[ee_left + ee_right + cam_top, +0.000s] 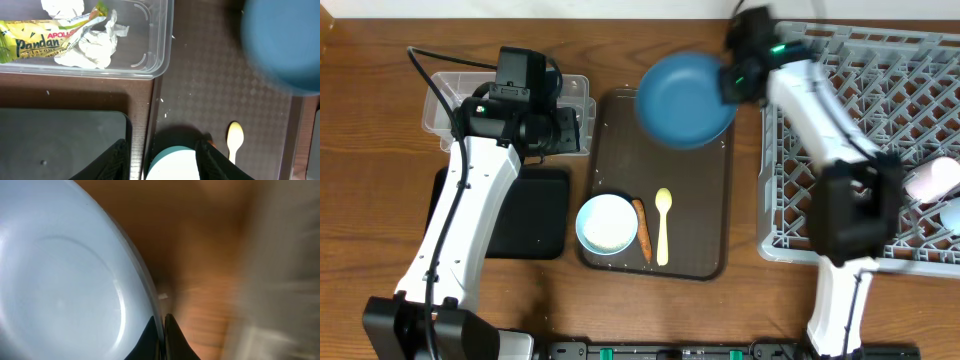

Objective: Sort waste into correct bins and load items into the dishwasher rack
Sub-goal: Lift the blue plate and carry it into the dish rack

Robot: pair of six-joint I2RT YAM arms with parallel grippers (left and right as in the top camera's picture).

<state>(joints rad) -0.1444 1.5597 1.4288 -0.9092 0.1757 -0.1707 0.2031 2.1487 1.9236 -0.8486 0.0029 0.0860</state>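
Plate (685, 100) is pinched at its rim by right gripper (162, 325) above far end of brown tray (700, 200); left gripper (161, 145) is held wide, empty, beside its left edge.

Below me brown wooden table (360, 200), dark grain lines along it, light soft and even.

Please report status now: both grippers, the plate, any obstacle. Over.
Right gripper shut on dark-blue plate, raised near dishwasher rack. Left gripper open, aimed at light-blue bowl. Carrot stick, spoon on brown tray. No obstacle seen toward rack.
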